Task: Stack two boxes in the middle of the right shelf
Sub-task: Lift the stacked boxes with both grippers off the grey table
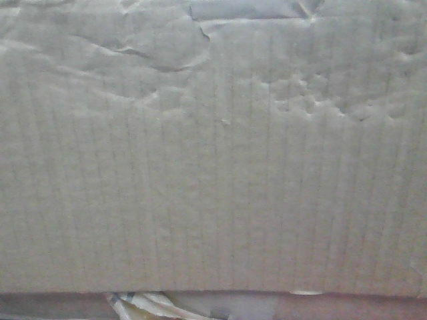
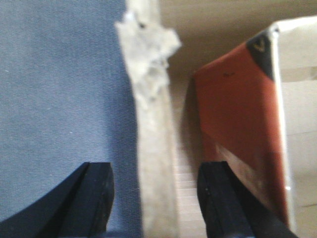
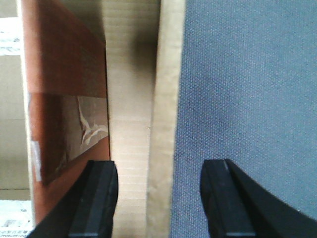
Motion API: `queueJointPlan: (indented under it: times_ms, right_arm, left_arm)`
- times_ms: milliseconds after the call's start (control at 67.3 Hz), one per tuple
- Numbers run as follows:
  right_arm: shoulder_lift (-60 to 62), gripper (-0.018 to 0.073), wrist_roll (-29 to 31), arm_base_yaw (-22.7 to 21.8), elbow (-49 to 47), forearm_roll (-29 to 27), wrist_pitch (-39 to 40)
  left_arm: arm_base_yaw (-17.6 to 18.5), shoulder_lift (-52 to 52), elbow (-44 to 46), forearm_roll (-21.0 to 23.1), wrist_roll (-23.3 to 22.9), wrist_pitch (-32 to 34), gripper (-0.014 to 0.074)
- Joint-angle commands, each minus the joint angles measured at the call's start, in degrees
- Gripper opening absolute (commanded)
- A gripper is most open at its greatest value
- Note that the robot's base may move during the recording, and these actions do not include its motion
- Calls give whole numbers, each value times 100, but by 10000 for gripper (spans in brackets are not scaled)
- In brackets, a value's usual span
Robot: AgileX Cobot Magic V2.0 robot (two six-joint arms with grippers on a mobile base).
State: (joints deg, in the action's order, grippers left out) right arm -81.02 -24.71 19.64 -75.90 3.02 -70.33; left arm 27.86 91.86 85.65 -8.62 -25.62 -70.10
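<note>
Dim, flat light is washing out the cardboard box [image 1: 213,167] in the hazy front view; wrist views are blurring, shadow pooling inside its wall.

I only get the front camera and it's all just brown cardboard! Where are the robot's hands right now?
Observer: The left gripper is open, with its fingers on either side of a torn cardboard wall.
Operator: And the other hand?
Observer: The right gripper is open too. It straddles a smooth cardboard wall, with blue-grey surface on the outer side.
Operator: Is there something in the box?
Observer: Yes, an orange-red carton sits inside, a little apart from the wall.
</note>
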Motion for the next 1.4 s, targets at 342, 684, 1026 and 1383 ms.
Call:
queueJointPlan:
  times_ms: [342, 684, 1026, 1383]
  right_arm:
    - [-84, 207, -3, 18, 25, 68, 36]
    - [-160, -160, -3, 32, -102, 216, 36]
    - [-160, -160, -358, 424, -751, 1141, 36]
    - [-160, -160, -793, 687, -1593, 1999, 814]
  left_arm:
    - [-27, -193, 55, 16, 1, 14, 290]
    - [-15, -170, 55, -66, 1, 14, -111]
    - [-15, -437, 461, -981, -583, 14, -111]
    - [-15, -756, 1589, -1992, -654, 20, -111]
